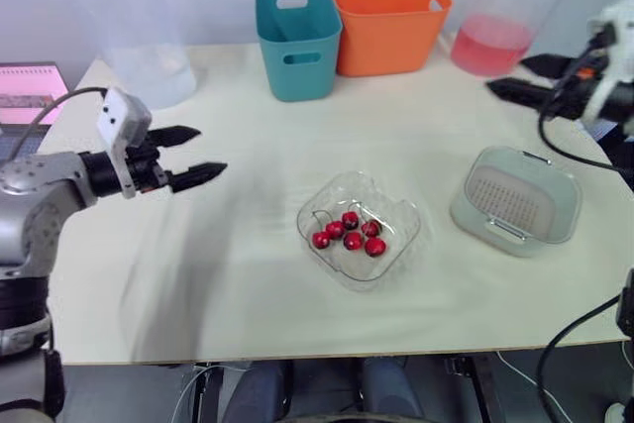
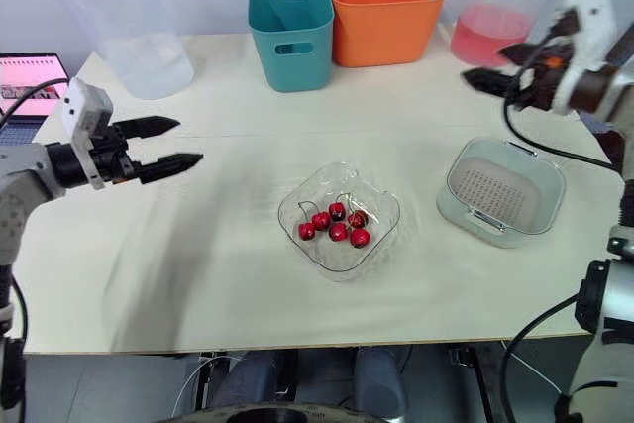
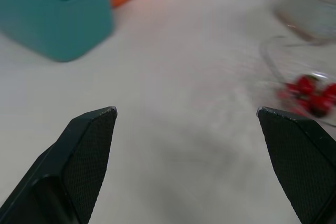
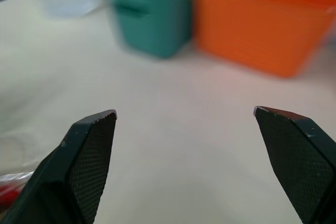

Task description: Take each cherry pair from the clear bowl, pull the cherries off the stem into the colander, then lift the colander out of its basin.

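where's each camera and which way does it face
Left eye view: on the head, facing forward and down at the table and clear bowl of cherries; left gripper and right gripper show, open.
Right eye view: head's other eye, same scene.
Left wrist view: on the left wrist, along its fingers toward the cherries and teal bin.
Right wrist view: on the right wrist, along its fingers toward teal bin and orange bin, shared by both wrist views.

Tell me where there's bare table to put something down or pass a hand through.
Widest bare patch: between the left pincer and the clear bowl, down to the front edge. Also the band between the bowl and the teal bin and orange bin. Crowded: the back edge, and the narrow gap between bowl and colander.
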